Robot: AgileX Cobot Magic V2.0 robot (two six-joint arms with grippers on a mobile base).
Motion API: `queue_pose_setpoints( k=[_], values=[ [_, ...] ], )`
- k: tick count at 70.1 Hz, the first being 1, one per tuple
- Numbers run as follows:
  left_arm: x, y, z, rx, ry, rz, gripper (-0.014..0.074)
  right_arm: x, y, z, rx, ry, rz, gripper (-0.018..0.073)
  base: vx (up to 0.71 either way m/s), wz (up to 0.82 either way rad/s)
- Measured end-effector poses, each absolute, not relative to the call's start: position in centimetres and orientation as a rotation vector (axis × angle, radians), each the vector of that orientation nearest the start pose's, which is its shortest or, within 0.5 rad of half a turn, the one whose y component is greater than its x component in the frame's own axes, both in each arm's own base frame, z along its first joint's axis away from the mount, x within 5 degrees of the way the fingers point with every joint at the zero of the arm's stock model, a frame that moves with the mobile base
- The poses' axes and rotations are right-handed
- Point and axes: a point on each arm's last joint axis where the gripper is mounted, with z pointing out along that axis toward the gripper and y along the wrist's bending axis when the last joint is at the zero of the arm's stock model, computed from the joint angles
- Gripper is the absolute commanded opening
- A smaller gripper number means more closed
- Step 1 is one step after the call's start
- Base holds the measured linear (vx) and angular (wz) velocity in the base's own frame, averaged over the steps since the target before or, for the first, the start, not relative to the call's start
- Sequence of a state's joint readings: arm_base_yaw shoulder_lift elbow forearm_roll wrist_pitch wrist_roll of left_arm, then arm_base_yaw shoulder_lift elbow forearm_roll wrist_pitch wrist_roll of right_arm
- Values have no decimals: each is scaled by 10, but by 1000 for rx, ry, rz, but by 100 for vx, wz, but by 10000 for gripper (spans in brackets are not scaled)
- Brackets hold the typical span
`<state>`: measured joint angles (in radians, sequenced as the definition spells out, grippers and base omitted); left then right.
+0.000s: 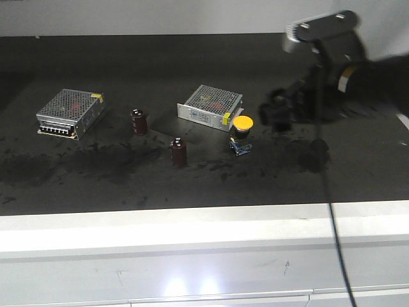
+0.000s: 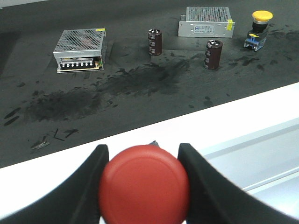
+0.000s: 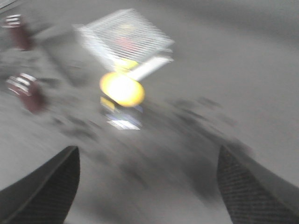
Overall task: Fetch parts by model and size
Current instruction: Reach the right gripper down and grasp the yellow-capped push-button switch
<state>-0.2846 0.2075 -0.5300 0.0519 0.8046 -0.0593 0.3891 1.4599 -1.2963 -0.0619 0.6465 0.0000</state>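
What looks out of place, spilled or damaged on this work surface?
Only the black mat: dark smeary scuffs run across its middle, and small torn-looking scraps lie near its front edge. The two silver perforated metal boxes, two maroon cylinders and yellow-capped push-button switch all stand upright with no visible damage.

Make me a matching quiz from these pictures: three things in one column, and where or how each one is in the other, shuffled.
Column one:
1. red push-button
2. yellow push-button
3. right gripper

Column two:
A. open, nothing between its jaws
B. gripped by the left gripper
C. standing on the dark mat by a metal box

Pairs: 1-B, 2-C, 3-A
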Motion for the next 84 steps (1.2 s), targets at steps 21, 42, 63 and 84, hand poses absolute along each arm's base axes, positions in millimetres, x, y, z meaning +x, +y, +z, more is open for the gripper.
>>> queue_pose_setpoints(
  k=[21, 42, 63, 84],
  values=[
    [36, -7, 304, 232, 1955, -165, -6, 385, 155, 328, -409, 2458, 128, 579, 0, 0],
    [36, -7, 304, 232, 1955, -165, -6, 419, 169, 301, -426, 2553, 94, 578, 0, 0],
    [36, -7, 304, 232, 1955, -165, -6, 431, 174, 266, -442, 2627, 72, 561, 0, 0],
    [36, -7, 304, 232, 1955, -165, -6, 433, 175, 258, -445, 2643, 69, 106, 0, 0]
  ],
)
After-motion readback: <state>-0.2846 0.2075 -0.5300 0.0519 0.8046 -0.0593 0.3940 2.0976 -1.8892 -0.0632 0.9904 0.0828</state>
